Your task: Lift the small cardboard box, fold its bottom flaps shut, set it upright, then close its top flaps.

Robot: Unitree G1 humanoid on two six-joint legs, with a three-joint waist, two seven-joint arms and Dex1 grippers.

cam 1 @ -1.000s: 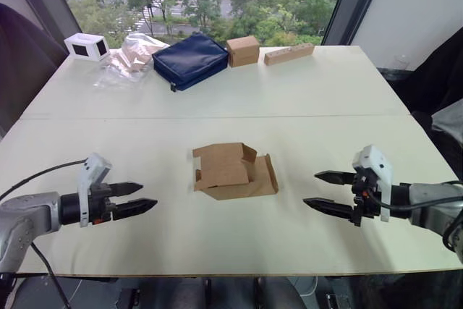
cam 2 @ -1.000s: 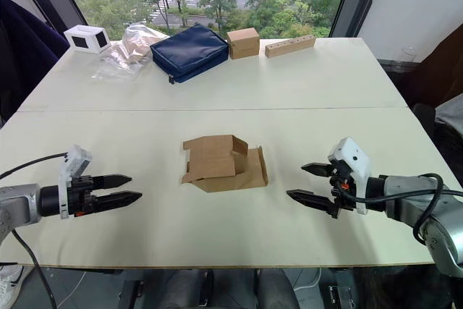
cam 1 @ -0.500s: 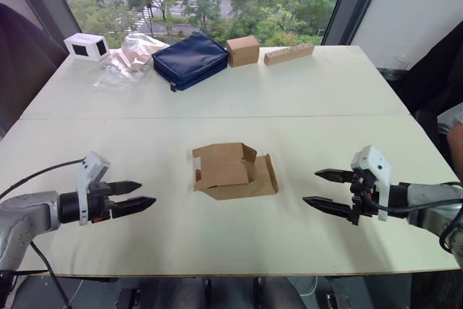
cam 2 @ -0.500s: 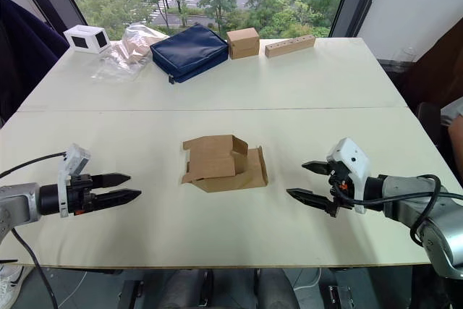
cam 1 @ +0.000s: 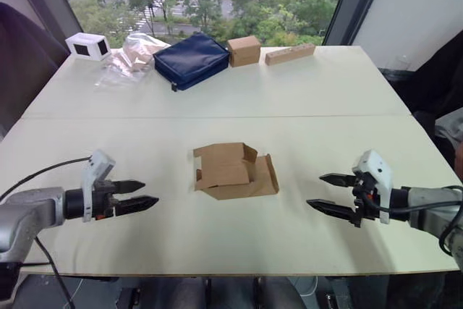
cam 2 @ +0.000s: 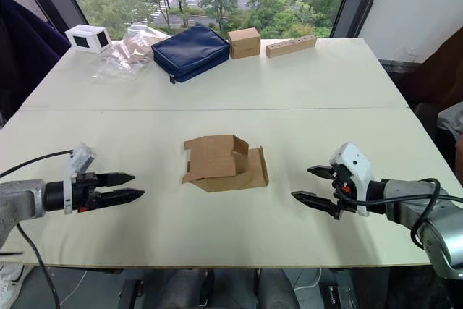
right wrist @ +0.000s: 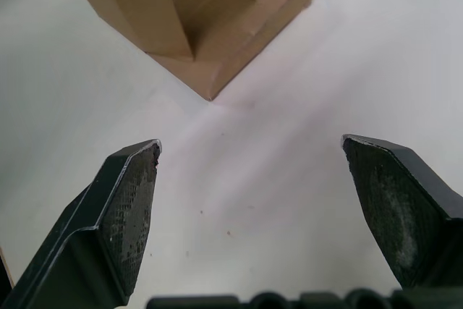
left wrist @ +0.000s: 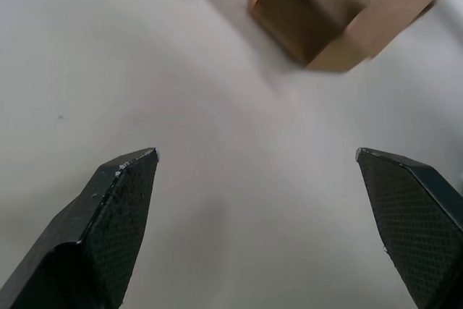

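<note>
Left eye view: box (cam 1: 234, 171) lies untouched on bench (cam 1: 325, 92) (flaps splayed); left pincer (cam 1: 142, 196), right pincer (cam 1: 327, 192) both apart. Flaps could be crushed by off-centre grip.

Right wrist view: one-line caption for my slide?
Open right gripper over the white table, facing the small cardboard box with flaps open.

Head cameras above; wrist cameras apparently near table (cam 1: 304, 92).
</note>
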